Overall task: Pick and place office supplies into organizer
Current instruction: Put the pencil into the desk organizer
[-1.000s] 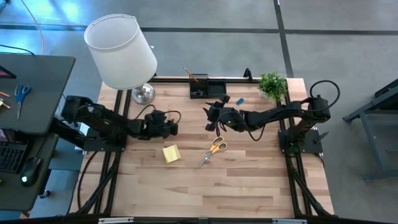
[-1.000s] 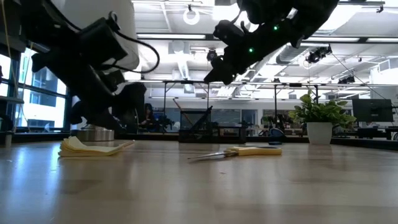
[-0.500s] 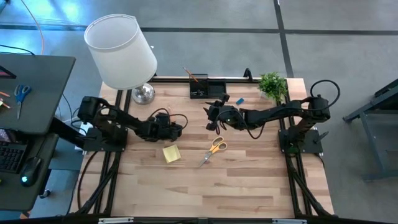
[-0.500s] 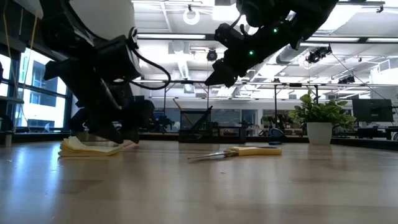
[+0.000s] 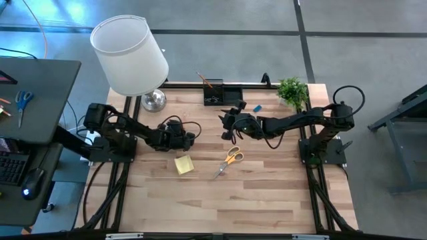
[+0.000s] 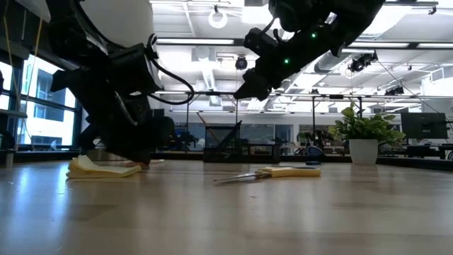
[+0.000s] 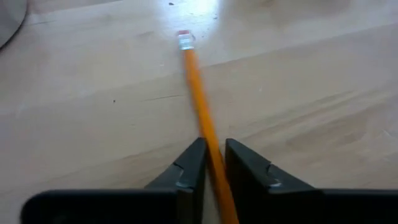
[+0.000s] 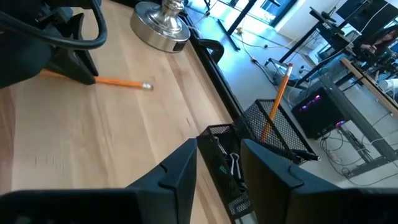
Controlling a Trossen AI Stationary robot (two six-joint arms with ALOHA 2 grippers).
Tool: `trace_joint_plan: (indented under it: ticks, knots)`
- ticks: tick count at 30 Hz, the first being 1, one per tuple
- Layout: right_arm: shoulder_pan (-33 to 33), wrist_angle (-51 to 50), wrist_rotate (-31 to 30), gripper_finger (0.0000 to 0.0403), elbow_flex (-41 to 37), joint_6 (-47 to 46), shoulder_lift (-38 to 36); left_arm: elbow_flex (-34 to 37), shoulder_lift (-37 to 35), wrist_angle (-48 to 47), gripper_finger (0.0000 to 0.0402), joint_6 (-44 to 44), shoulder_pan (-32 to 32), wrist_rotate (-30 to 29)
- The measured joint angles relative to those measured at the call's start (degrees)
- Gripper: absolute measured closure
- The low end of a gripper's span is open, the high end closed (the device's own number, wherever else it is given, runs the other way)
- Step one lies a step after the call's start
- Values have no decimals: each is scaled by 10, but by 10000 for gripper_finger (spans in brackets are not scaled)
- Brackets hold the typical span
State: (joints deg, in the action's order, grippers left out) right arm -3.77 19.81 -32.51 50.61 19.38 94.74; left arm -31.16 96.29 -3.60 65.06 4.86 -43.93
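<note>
While the right hand (image 5: 229,126) hovers half-open and empty, the left hand (image 7: 213,163) grasps an orange pencil (image 7: 200,112) lying on the table (image 5: 267,193).

Looks like a robotics lab set in a large open office or workshop hall. Shown by a light wooden table (image 5: 267,193) on a black metal frame, standing on a grey concrete floor (image 5: 233,17) with dark seams. Beside it, a black desk (image 5: 33,87) with blue-handled scissors (image 5: 23,100) and part of a keyboard (image 5: 10,167). Across the room, in the low view, an exposed ceiling with long strip lights (image 6: 205,41) and ducts, tall windows (image 6: 32,106) at one side, more desks with a monitor (image 6: 423,126). Decorated like a desk scene: a white lampshade lamp (image 5: 130,57) and a small green plant (image 5: 292,90).
</note>
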Motion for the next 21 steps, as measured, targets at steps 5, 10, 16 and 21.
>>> trace_joint_plan:
  ticks: [5,10,16,21]
  knots:
    - [0,-5,0,284,0,-3,0,0,0,2,385,-6,0,4]
    - [0,-12,0,284,0,-9,0,0,0,3,383,-16,0,6]
    - [0,-13,0,284,0,-11,0,0,0,3,360,-18,0,9]
    - [0,-13,0,284,0,-11,0,0,0,3,352,-24,0,17]
